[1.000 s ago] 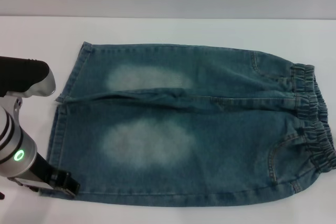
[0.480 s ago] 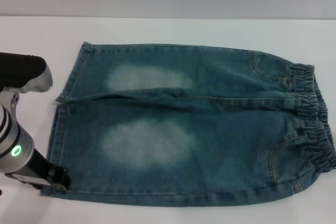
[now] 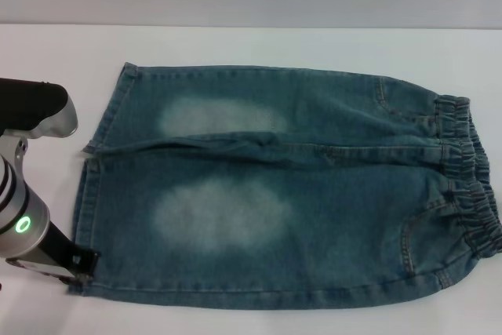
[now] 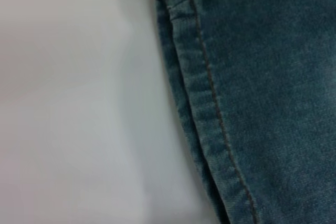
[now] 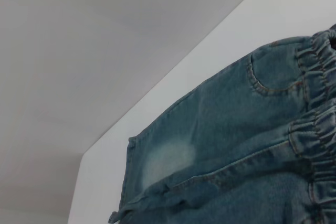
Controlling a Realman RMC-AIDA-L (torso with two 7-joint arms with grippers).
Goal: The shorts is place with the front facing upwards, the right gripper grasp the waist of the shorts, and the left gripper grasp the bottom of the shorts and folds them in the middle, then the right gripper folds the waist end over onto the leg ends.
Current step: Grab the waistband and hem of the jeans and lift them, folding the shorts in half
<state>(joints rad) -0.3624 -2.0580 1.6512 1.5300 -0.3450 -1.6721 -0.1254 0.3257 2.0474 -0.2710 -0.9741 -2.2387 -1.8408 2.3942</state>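
Observation:
The shorts (image 3: 274, 194) lie flat on the white table, front up. Their gathered waistband (image 3: 471, 186) points right and the two straight leg hems (image 3: 88, 194) point left. My left gripper (image 3: 78, 260), a black claw on the green-lit arm, sits low at the near-left corner of the shorts, right by the hem of the near leg. In the left wrist view the stitched hem (image 4: 210, 103) runs beside bare table, with no fingers showing. From farther off, the right wrist view takes in the shorts (image 5: 226, 129) and the waistband (image 5: 315, 124). The right gripper is out of view.
Under the garment is a white table (image 3: 235, 45), whose back edge meets a grey wall. A black and silver part of the left arm (image 3: 35, 111) stands left of the far leg's hem.
The left arm has moved only slightly to the left. Its claw is closing on the hem at the near-left corner. The shorts have not moved.

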